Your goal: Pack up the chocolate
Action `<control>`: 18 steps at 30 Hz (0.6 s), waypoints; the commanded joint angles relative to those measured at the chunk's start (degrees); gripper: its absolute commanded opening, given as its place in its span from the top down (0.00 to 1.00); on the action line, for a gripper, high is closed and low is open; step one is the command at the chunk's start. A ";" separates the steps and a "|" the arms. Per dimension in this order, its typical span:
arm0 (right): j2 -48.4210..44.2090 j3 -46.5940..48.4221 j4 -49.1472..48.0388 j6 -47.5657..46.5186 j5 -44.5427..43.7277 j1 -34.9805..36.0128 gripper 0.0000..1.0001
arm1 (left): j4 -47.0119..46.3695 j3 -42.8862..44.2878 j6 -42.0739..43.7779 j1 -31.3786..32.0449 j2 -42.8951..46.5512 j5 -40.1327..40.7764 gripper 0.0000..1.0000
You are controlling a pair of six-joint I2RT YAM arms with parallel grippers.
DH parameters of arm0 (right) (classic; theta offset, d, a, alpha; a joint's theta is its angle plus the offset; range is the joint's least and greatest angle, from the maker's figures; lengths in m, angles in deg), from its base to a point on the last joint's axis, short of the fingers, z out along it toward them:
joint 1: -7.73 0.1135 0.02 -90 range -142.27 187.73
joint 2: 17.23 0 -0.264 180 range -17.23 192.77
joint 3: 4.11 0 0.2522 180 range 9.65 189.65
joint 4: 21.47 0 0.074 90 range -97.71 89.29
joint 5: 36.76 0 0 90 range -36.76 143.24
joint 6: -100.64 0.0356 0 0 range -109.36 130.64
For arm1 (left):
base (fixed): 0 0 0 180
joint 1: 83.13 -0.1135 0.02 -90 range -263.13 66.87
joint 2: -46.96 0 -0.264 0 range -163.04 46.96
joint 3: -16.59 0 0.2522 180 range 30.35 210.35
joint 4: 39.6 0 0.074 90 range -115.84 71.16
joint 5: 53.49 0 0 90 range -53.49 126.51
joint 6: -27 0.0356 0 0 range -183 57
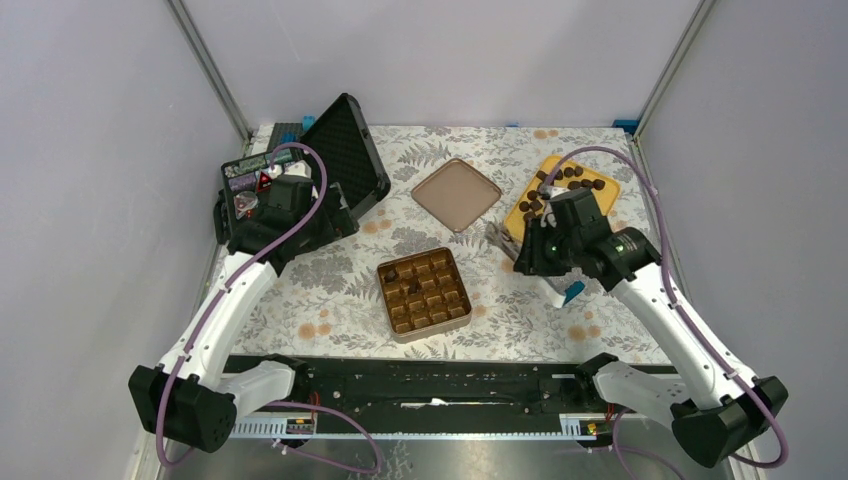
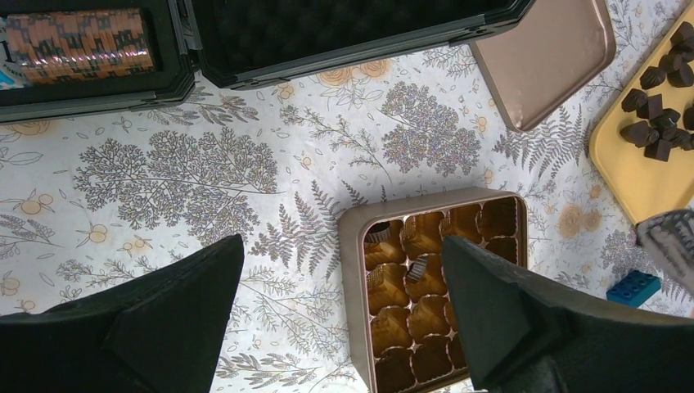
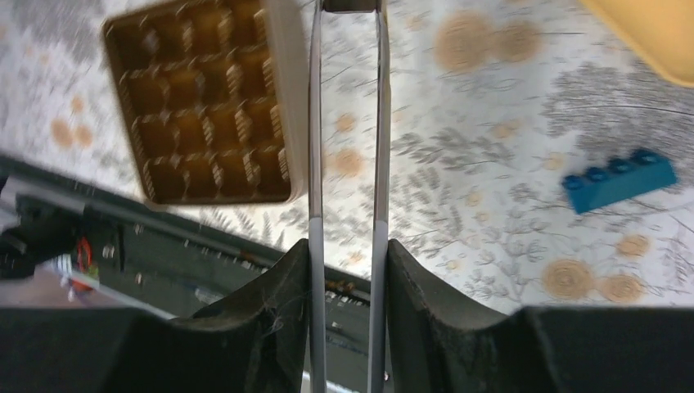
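A: Why is the right gripper [image 3: 348, 254] pinching metal tongs [image 3: 314, 164]?
B: Probably to carry chocolate [image 1: 565, 178] from the yellow tray [image 2: 638, 180] to the gridded tin [image 2: 425, 196]. Its jaws are half-closed on the tong arms. Most pieces sit on the tray, a couple in the tin.
A: And the left gripper [image 2: 342, 246]?
B: Spread wide, empty. No readable writing anywhere.

A table [image 1: 330, 290] under a floral cloth carries an open black case [image 1: 350, 155] far left, a brown lid [image 1: 457, 193] far centre, a yellow tray [image 2: 634, 176] far right, a gridded tin [image 1: 436, 327] near the middle, and a blue brick [image 3: 619, 178] to the tin's right.
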 commanded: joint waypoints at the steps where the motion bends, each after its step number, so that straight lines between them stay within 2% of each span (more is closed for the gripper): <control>1: 0.05 4.75 0.84 1.84 1.91 9.30 0.79 | -1.57 2.91 -0.42 -0.28 0.21 2.02 0.01; 9: 3.68 4.06 -0.13 4.63 -0.25 24.35 0.80 | -1.23 3.30 -0.65 -0.20 0.21 2.23 0.01; 18: 7.31 2.06 -2.35 5.81 -0.20 30.27 0.79 | -1.02 2.86 -0.91 -0.28 0.50 2.51 0.01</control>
